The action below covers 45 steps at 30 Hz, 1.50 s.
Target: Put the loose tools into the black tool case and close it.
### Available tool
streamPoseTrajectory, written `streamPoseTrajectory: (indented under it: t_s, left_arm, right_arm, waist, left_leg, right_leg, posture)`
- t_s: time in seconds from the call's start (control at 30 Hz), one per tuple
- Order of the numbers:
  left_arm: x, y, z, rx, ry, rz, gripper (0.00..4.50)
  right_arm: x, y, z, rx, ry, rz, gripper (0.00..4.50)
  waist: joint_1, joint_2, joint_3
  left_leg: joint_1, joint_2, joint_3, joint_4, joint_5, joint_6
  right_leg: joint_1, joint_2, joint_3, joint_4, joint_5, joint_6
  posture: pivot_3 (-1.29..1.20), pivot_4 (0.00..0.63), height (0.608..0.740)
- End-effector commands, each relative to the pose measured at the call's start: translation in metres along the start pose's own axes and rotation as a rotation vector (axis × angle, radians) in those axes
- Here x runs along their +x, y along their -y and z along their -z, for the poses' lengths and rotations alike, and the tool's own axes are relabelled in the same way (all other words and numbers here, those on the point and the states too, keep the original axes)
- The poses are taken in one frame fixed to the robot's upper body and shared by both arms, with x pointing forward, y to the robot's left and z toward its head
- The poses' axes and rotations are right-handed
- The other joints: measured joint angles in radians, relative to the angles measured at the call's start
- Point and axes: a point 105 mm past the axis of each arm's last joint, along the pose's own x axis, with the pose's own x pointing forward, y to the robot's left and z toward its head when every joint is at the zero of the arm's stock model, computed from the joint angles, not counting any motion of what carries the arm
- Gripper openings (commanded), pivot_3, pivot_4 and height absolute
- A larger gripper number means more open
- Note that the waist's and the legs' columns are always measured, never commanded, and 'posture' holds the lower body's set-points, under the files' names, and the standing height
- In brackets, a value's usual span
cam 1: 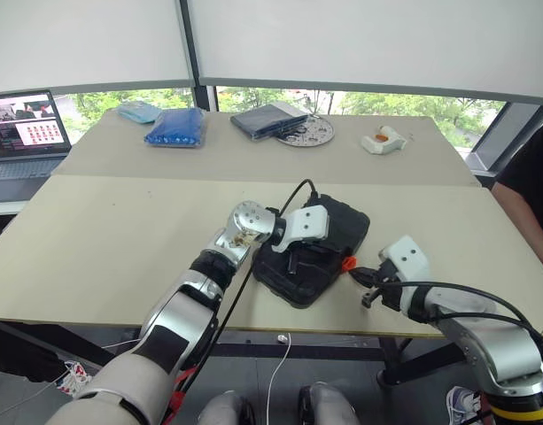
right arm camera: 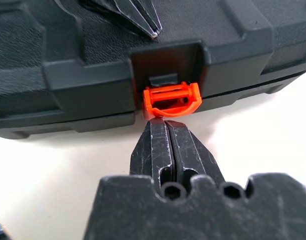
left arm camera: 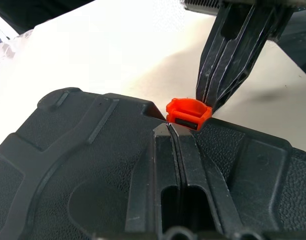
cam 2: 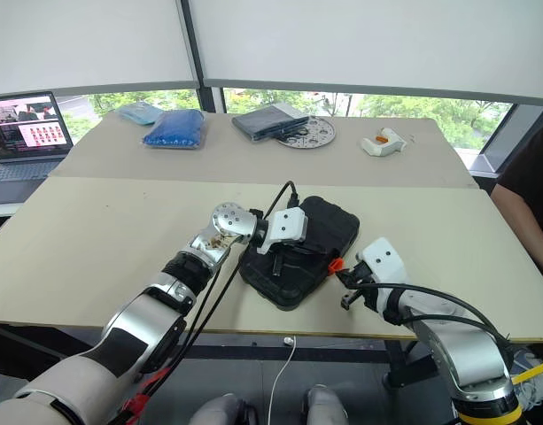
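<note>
With fingers together, the left tool pins the textured black plastic clamshell case so the closed right tool can press its small orange latch.

laptop: open, far left
blue bag: far worktop, left
dark flat pouch: far centre
round metal disc: beside pouch
white-orange object: far right

Head stereo pair looks forward and down over table from above, mid-distance, both eyes sharing whole tabletop. Left wrist camera sits close over lid of black tool case, facing orange latch. Right wrist camera sits low at table level, facing same latch from opposite side, very near.
</note>
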Motion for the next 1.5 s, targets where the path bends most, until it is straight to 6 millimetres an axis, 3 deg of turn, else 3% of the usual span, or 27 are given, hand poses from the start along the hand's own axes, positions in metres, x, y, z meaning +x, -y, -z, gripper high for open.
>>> streamPoseTrajectory:
  t_s: [0.03,0.13,0.27,0.37,0.57,0.87,0.97,1.1,1.17,1.3,1.4,1.5]
  left_arm:
    - [0.004,0.029,0.044,-0.107,-0.134,0.073,0.04]
    - [0.000,0.023,0.046,-0.129,-0.129,0.027,0.04]
    - [-0.026,-0.026,0.021,-0.356,0.064,-0.215,0.04]
    - [-0.040,-0.035,0.019,-0.371,0.073,-0.239,0.04]
    - [-0.037,-0.011,0.049,-0.328,-0.108,-0.149,0.04]
    - [-0.023,0.018,0.067,-0.301,-0.194,-0.017,0.04]
    - [-0.021,0.019,0.066,-0.293,-0.191,-0.008,0.04]
    - [-0.026,0.005,0.059,-0.302,-0.152,-0.079,0.04]
    - [-0.039,-0.006,0.053,-0.327,-0.106,-0.130,0.04]
    - [-0.077,-0.020,0.048,-0.376,-0.044,-0.199,1.10]
    - [-0.149,-0.011,0.049,-0.340,-0.066,-0.196,2.31]
    - [-0.210,-0.002,0.036,-0.365,-0.089,-0.211,3.35]
  right_arm:
    - [-0.004,0.009,-0.033,-0.138,0.123,0.052,0.00]
    - [-0.006,0.009,-0.034,-0.165,0.125,0.048,0.00]
    - [-0.008,0.006,-0.036,-0.167,0.129,0.037,0.00]
    - [-0.007,0.006,-0.034,-0.171,0.124,0.039,0.00]
    - [-0.005,0.006,-0.042,-0.158,0.153,0.035,0.00]
    - [0.006,0.001,-0.056,-0.151,0.193,0.012,0.00]
    - [0.010,0.000,-0.054,-0.145,0.179,0.002,0.00]
    - [0.003,0.006,-0.058,-0.156,0.195,0.033,0.00]
    - [-0.011,0.011,-0.062,-0.116,0.220,0.023,0.00]
    - [-0.044,0.007,-0.052,-0.083,0.216,-0.081,1.11]
    - [-0.083,0.022,-0.027,-0.086,0.115,-0.147,2.23]
    - [-0.111,0.043,-0.023,-0.083,0.066,-0.183,3.22]
  waist:
    - [0.001,0.000,0.000]
    - [0.001,0.000,-0.001]
    - [0.000,0.000,-0.001]
    - [-0.003,-0.001,0.000]
    - [0.001,-0.001,0.000]
    - [0.006,0.000,-0.002]
    - [0.018,-0.001,-0.004]
    - [0.020,-0.001,-0.005]
    - [0.021,-0.001,-0.005]
    - [0.015,-0.002,-0.005]
    - [-0.001,-0.002,-0.004]
    - [-0.015,-0.002,-0.001]
  left_leg:
    - [0.000,0.000,0.000,0.000,0.000,0.000]
    - [0.000,0.000,0.000,0.000,0.000,0.000]
    - [-0.001,0.000,0.000,0.000,0.000,0.000]
    - [-0.002,0.001,0.000,0.000,0.000,-0.001]
    - [-0.004,0.000,0.000,-0.002,0.006,-0.010]
    - [0.000,0.001,-0.001,-0.003,0.002,-0.003]
    - [0.000,0.001,-0.001,-0.003,0.001,-0.003]
    - [-0.002,-0.001,0.000,-0.002,0.003,-0.006]
    - [-0.002,-0.001,0.000,-0.002,0.003,-0.006]
    - [-0.004,-0.001,0.000,-0.002,0.003,-0.006]
    - [-0.003,0.000,0.000,-0.004,0.002,-0.008]
    - [-0.001,0.001,0.000,-0.004,0.001,-0.012]
  right_leg:
    - [0.000,0.000,0.000,0.000,0.000,0.000]
    - [0.000,0.000,0.000,0.000,0.000,0.000]
    - [-0.001,0.000,0.000,0.001,0.000,0.000]
    - [-0.003,0.000,0.000,0.001,0.000,0.000]
    - [-0.003,0.001,-0.001,0.000,-0.001,-0.002]
    - [-0.001,0.001,-0.001,0.000,-0.001,-0.002]
    - [0.000,0.000,-0.002,0.000,-0.002,-0.004]
    - [0.000,-0.001,-0.002,-0.002,-0.002,-0.003]
    - [0.000,-0.002,-0.002,-0.003,-0.002,-0.001]
    - [-0.002,-0.001,-0.002,-0.003,-0.002,-0.001]
    - [-0.003,0.001,-0.001,-0.002,-0.003,-0.003]
    - [-0.003,0.004,-0.001,-0.001,-0.004,-0.005]
  posture:
    - [0.00,0.150,0.718]
    - [0.00,0.150,0.718]
    - [0.00,0.150,0.718]
    - [0.00,0.150,0.718]
    - [0.00,0.150,0.718]
    - [0.00,0.150,0.718]
    - [0.00,0.150,0.718]
    - [0.00,0.150,0.718]
    - [0.00,0.150,0.718]
    - [0.00,0.150,0.718]
    - [0.00,0.150,0.718]
    - [0.00,0.150,0.718]
